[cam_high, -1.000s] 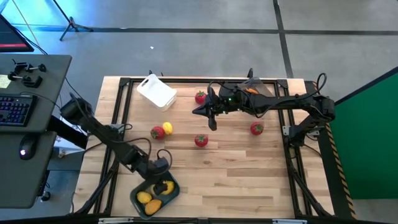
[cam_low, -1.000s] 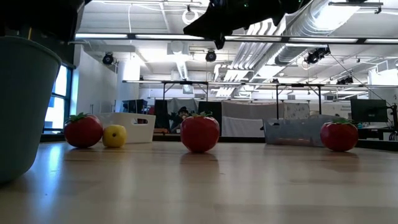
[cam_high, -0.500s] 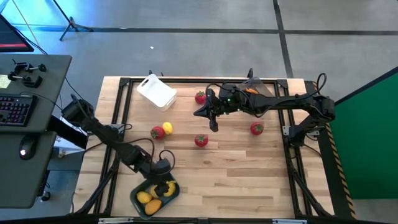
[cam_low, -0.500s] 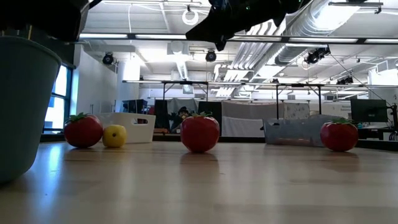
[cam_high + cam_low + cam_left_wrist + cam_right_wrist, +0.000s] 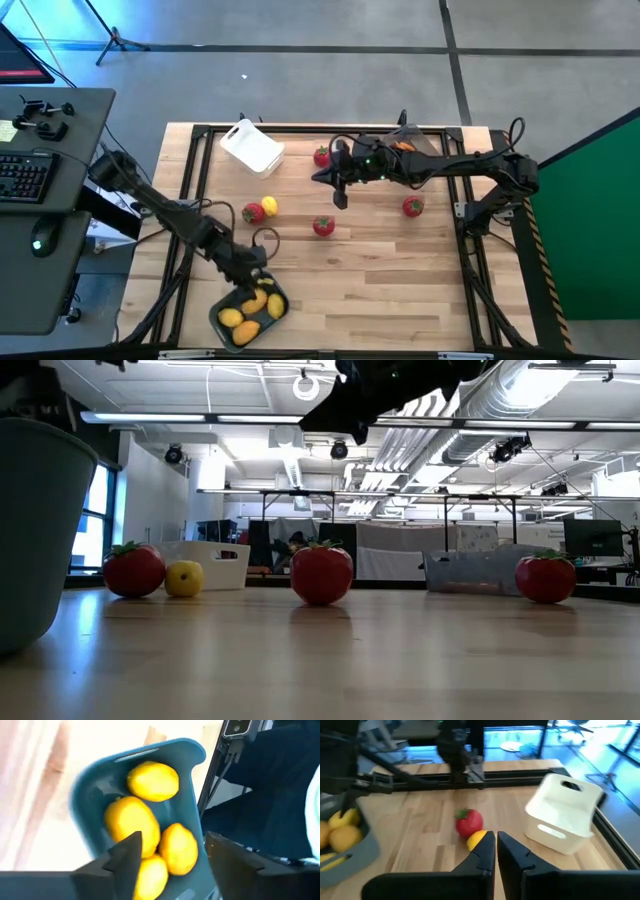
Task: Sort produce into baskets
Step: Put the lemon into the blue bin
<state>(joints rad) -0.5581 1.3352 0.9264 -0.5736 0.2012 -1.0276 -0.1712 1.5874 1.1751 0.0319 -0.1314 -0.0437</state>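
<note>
With four yellow fruits (image 5: pixel 150 781) now lying in the blue bin (image 5: pixel 85 810), hovers over it, left gripper (image 5: pixel 170 857) spread and empty, lifted since earlier; meanwhile right gripper (image 5: pixel 496 851) nearly closed, holding nothing, hanging mid-table.

In the low view the grey-blue basket (image 5: pixel 40 530) runs off the picture's edge, only one curved wall showing, its contents hidden; behind the centre tomato (image 5: pixel 321 573) a person (image 5: pixel 294 544) is too small and dim to make out; the dark basket (image 5: pixel 478 570) beyond the same tomato is a hazy shape, nothing readable inside; from above, the orange bits (image 5: pixel 402 145) near that dark basket are mostly covered by the right arm; in the left wrist view the lowest yellow fruit (image 5: pixel 152 879) in the grey-blue basket is cut by the frame and partly behind a finger (image 5: pixel 127 857); the whole view is blurred.
</note>
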